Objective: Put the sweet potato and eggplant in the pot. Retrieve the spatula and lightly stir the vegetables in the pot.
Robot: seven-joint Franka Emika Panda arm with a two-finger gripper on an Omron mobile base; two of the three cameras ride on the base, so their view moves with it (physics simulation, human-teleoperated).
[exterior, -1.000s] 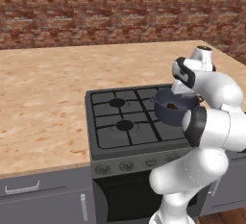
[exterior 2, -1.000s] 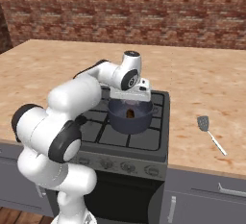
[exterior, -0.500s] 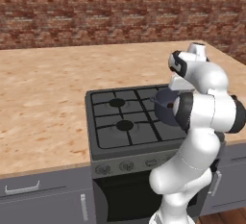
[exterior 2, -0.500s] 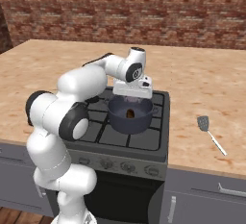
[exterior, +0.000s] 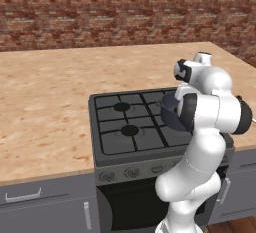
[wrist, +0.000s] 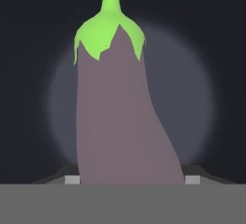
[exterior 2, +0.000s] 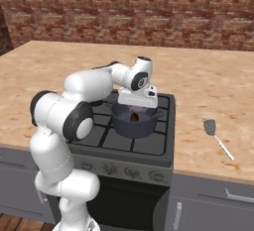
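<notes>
Eggplant (wrist: 122, 117) – purple body, green cap and stem, running lengthwise up the hand view between the two small fingertips (wrist: 72, 180) at the bottom; dark pot floor behind it. The tool (exterior 2: 137, 107) stands just above the pot (exterior 2: 133, 122), and its jaws look clamped on the eggplant's sides, set fairly wide apart around it. No contact with the pot wall can be made out.

Sweet potato (exterior 2: 134, 118) – small orange-brown lump inside the pot, seen in the right base view under the tool. Pot is dark blue-grey, on a front burner of the stove (exterior: 129, 127), on the side nearest the spatula; in the left base view the pot (exterior: 168, 110) is mostly behind the arm.

Spatula (exterior 2: 217, 138) lies flat on the surface (exterior 2: 208, 96) to the right of the stove, well apart from the pot, untouched.

No readable writing or brand anywhere; stove knobs (exterior 2: 124, 170) are plain.

Surface is light speckled wood-tone, wrapping around the black stove. Grey cabinet fronts (exterior: 45, 209) with bar handles below. Red brick wall (exterior: 100, 12) behind.
</notes>
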